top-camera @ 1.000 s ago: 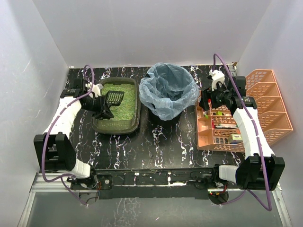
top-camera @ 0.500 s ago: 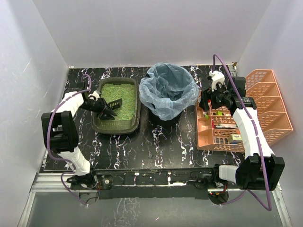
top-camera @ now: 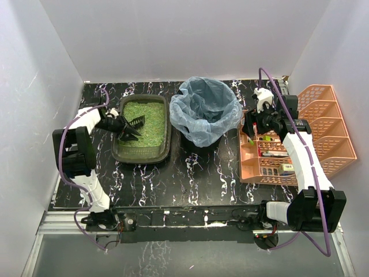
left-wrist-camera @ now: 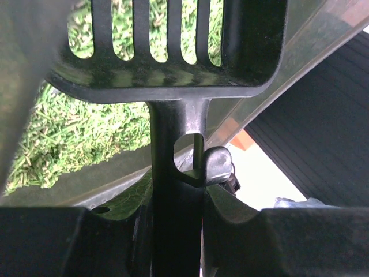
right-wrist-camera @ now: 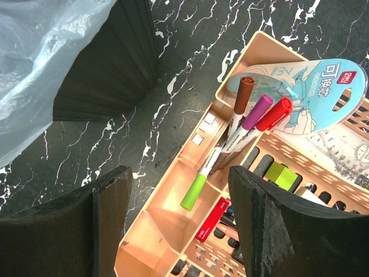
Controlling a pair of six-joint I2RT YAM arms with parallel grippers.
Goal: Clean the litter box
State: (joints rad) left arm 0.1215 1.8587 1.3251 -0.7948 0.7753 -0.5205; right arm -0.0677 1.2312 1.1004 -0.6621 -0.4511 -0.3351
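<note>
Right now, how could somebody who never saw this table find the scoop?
Start at the black marbled table and look at its far left for the green litter box, next to the round bin with a blue bag. Over the green litter is the scoop, pinched by its handle in the left pincer. It is the only black, slotted shovel there.

Was a lab test booth. Plain white walls (top-camera: 173,34) boxed a black marbled counter (top-camera: 196,173) w/ robot arms (top-camera: 302,156) bolted on.

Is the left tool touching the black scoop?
Touching. The left wrist view shows the left tool shut around the handle of the scoop, with no gap.
</note>
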